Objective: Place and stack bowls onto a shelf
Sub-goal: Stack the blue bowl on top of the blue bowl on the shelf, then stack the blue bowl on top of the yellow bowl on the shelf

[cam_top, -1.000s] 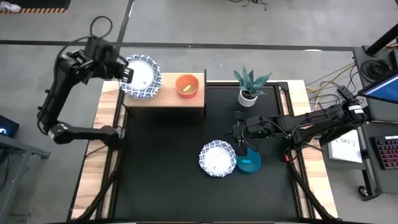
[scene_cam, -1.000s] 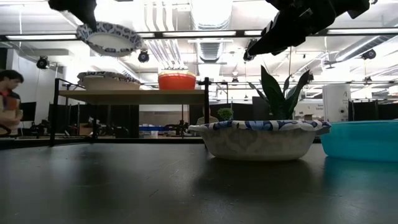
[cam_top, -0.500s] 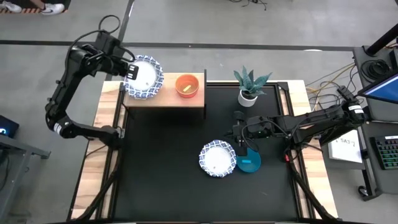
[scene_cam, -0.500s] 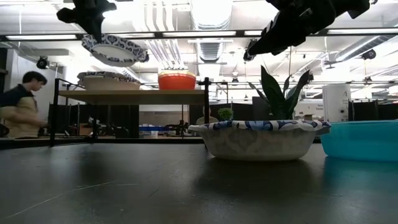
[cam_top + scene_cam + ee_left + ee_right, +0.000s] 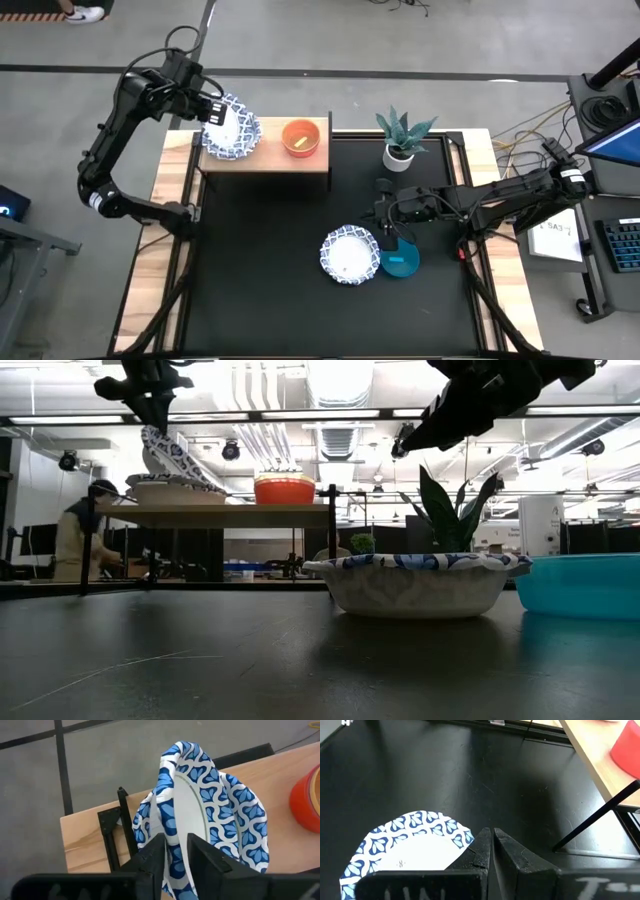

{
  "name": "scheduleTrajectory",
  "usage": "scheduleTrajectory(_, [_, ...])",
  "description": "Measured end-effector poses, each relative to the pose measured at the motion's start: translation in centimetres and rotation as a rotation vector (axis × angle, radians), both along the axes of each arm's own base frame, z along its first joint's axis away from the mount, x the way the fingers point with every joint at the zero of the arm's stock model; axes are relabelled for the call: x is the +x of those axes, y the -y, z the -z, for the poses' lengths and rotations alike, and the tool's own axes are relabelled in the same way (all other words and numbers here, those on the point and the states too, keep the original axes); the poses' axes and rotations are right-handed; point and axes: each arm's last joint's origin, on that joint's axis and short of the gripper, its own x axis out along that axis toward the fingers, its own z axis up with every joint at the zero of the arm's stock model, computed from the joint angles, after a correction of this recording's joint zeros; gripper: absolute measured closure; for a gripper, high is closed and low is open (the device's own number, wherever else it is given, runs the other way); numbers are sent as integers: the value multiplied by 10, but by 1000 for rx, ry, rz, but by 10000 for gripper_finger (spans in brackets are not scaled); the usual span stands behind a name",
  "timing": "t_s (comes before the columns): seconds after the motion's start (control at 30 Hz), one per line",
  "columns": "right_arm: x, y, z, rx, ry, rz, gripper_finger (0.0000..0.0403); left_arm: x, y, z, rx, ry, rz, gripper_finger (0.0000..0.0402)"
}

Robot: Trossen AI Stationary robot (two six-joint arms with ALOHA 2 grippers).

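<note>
My left gripper (image 5: 216,110) is shut on a white bowl with a blue-patterned rim (image 5: 232,132), tipped steeply over the left end of the light-wood shelf (image 5: 270,160). A second blue-rimmed bowl (image 5: 168,490) sits on the shelf beneath it, and a red bowl (image 5: 301,138) stands beside that one. A third blue-rimmed bowl (image 5: 348,256) and a teal bowl (image 5: 401,263) rest on the black mat. My right gripper (image 5: 385,238) is shut and empty, hanging above the mat between these two. My left gripper pinches the held bowl's wavy rim (image 5: 176,851), one finger (image 5: 151,856) on one face of the wall and the other finger (image 5: 206,861) on the other. The fingers come from above and from the table's left. The bowl hangs steeply tilted, its lower edge (image 5: 205,482) at the shelved bowl's rim.
A small white pot with a green spiky plant (image 5: 400,138) stands at the mat's far edge, right of the shelf. The shelf's thin black legs (image 5: 331,535) stand on the table. A person (image 5: 85,535) is in the room beyond the table.
My left gripper has gone down toward the shelf and a little toward the table's right edge, and has turned. The held bowl, nearly level a second ago, now stands steeply tipped with its lower edge down at the bowl on the shelf.
</note>
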Motion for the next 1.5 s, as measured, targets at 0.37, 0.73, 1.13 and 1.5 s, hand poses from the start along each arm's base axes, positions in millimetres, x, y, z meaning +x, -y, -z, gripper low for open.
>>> scheduleTrajectory(0.37, [0, 0, 1, 8, -7, 5, 394, -2, 4, -2, 14, -19, 54, 308])
scheduleTrajectory(0.73, [0, 0, 0, 20, -1, 11, 394, -3, 7, -6, 22, -19, 96, 308])
scheduleTrajectory(1.13, [1, 0, -3, 18, 32, 17, 394, -8, 14, -31, 95, -5, 135, 308])
scheduleTrajectory(1.5, [1, 0, -3, 16, 27, 17, 394, 6, 8, 7, 11, -203, 83, 330])
